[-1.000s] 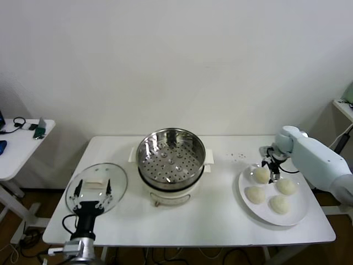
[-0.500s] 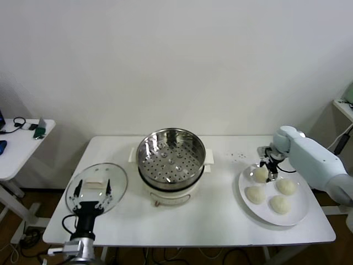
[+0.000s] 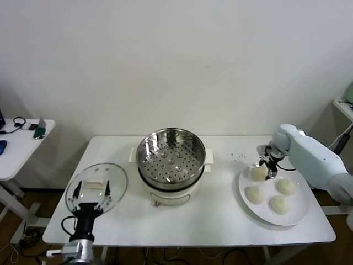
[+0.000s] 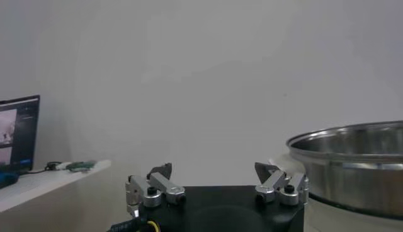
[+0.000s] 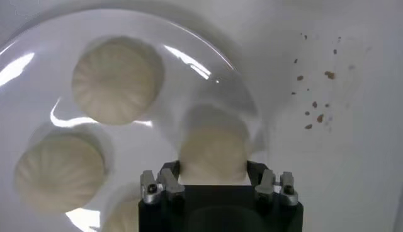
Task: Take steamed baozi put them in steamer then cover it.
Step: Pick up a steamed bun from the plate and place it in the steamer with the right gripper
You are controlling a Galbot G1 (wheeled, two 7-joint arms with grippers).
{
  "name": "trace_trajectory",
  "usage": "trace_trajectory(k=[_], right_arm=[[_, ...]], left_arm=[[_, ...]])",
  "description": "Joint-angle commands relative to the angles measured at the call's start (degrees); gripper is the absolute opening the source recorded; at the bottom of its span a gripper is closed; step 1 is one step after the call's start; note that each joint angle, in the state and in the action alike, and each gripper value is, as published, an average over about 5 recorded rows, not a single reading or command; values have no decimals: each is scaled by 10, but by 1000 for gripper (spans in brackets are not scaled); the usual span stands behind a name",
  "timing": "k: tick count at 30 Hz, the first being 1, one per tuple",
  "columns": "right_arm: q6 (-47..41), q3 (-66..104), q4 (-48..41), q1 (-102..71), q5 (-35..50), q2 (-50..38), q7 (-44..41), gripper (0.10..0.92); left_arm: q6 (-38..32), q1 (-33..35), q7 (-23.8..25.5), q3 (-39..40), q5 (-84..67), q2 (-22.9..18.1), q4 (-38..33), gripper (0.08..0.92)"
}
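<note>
My right tool (image 5: 213, 183) had clamped the first baozi (image 5: 213, 150) on the plate (image 3: 300, 215); my left tool (image 4: 217, 188), wide open, hovered idle. Next: lift to the steamer (image 3: 170, 157).

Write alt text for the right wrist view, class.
The right gripper is closed on a cream-white baozi at the edge of a white plate. Two more buns lie fully visible on the plate, a fourth peeks beside the gripper, and dark crumbs dot the table.

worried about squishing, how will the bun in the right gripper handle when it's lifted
Probably soft: the baozi is pale, rounded dough, so the right gripper closed on it may dent it. Likely light for its size. Its domed shape could roll if dropped on the plate.
</note>
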Motion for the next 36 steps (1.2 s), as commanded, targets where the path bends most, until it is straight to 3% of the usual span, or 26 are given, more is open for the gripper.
trace_trajectory(k=[1, 8, 17, 27, 36], right_arm=[[9, -50, 43, 48, 22, -15, -3, 696], [44, -181, 129, 195, 80, -26, -11, 696], [116, -290, 220, 358, 104, 24, -21, 698], [218, -288, 238, 405, 47, 169, -21, 704], [259, -226, 196, 329, -54, 288, -16, 708]], left_arm=[[-1, 3, 0, -1, -3, 0, -2, 823], [-1, 8, 1, -2, -5, 1, -7, 823], [-2, 13, 2, 3, -3, 4, -5, 823], [3, 15, -1, 3, -21, 12, -8, 823], [2, 25, -2, 0, -29, 28, -15, 823]])
